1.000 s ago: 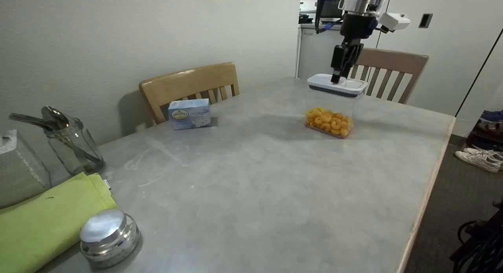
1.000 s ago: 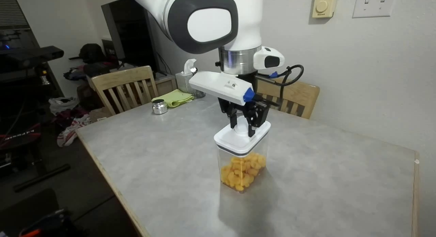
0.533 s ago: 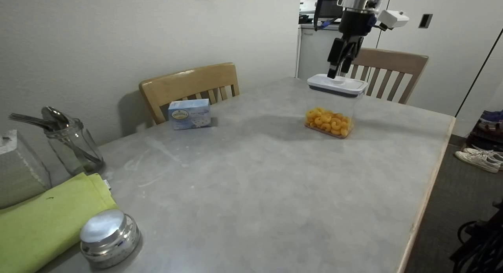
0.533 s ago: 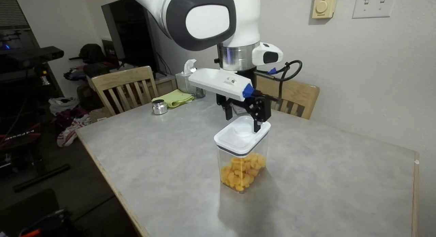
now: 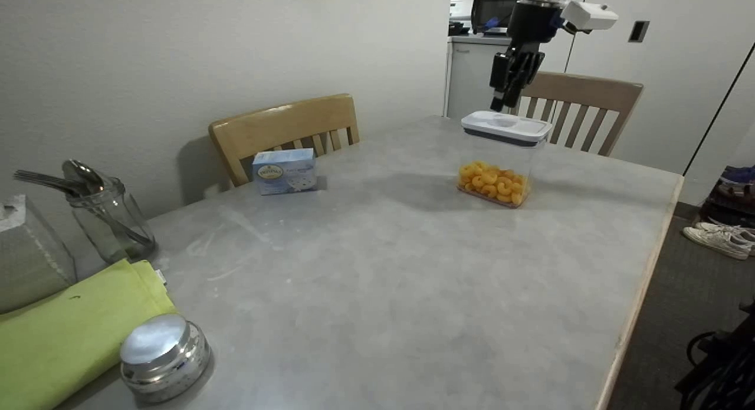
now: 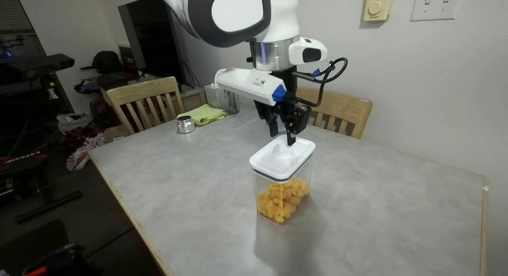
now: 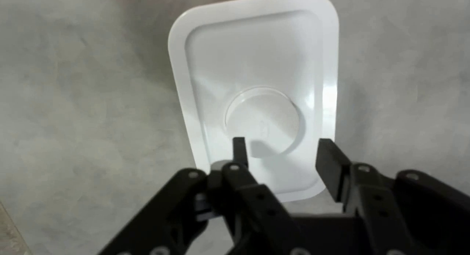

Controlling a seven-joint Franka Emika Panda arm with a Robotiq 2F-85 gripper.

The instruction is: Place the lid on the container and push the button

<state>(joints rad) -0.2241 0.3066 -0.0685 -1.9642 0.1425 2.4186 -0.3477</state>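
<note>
— Anything in the claw [image 7: 282, 146]?

— Nothing. From my end, the wrist view shows its fingers [image 7: 330, 165] parted, with nothing gripped between them.

— Where's the lid [image 7: 257, 57]?

— Resting on the container [image 6: 263, 184]. Both exterior views show it level across the top, the clear walls upright on the table [image 6: 190, 180], orange-yellow pieces [image 6: 282, 200] below.

— Then only the button [image 7: 262, 119] remains?

— So I judge. It seems to stand proud, from the crescent of shade at its right side, but I can't be certain it's unpressed.

— Which way does it lie from you?

— Beneath me and, in the wrist view, ahead of the fingertips, a touch left of the gap's middle. One finger covers a bit of the button's near edge; the other is over the lid's long side. I make out no contact with the lid.

— And the long axis?

— It runs forward, away from the claw, slanting a little, so my fingers spread across its width.

— What does the press call for?

— I'd bring the fingertips together, ease forward and left until they're centred over the button, then go straight down. Off-centre, I might only push the lid beside it.
</note>
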